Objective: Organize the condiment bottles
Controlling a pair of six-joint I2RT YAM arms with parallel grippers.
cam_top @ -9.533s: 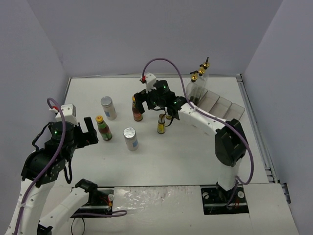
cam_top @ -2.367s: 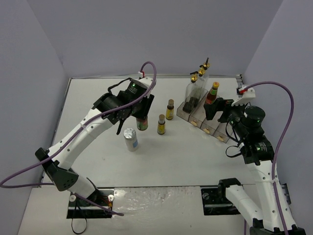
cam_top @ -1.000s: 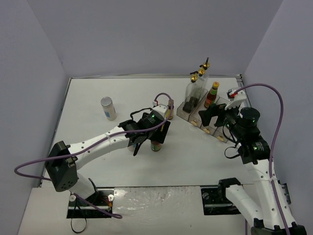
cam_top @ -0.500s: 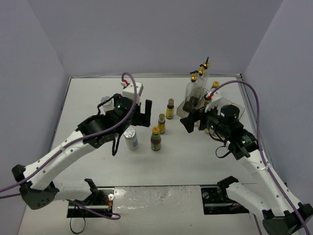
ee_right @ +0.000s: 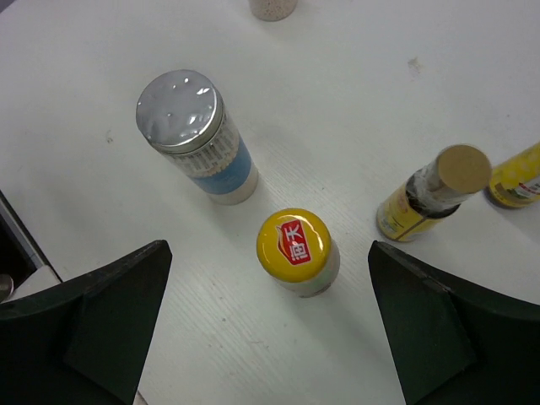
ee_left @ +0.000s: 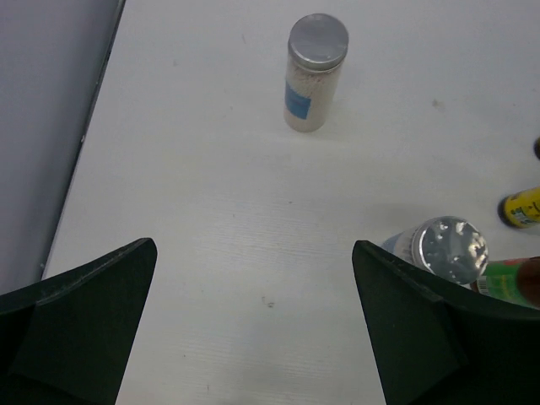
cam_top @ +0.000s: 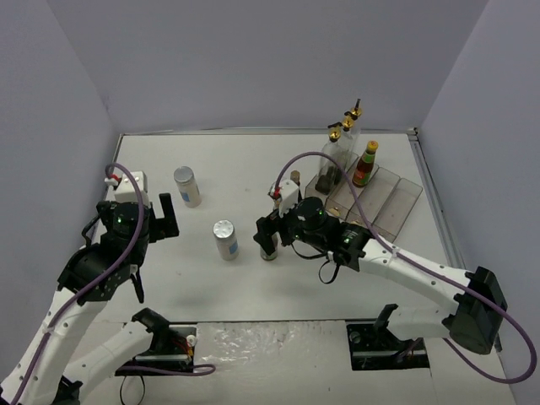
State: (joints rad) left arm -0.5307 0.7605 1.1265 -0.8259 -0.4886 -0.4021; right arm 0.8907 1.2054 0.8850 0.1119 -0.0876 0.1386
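A red-sauce bottle with a yellow cap stands upright on the table between the open jaws of my right gripper, which hovers over it without touching; in the top view the gripper partly covers the bottle. A second red-sauce bottle and three tall glass bottles stand in the clear rack. Two silver-lidded shakers stand on the left. Two small yellow-labelled bottles stand just beyond. My left gripper is open and empty.
The left wrist view shows the far shaker, the near shaker and the table's left edge. The pale grey walls close in the back and sides. The rack's nearer compartments hold nothing.
My left arm has drawn back to the left, away from the bottles. My right arm has swung from the rack to the middle and now stands over the red-sauce bottle.
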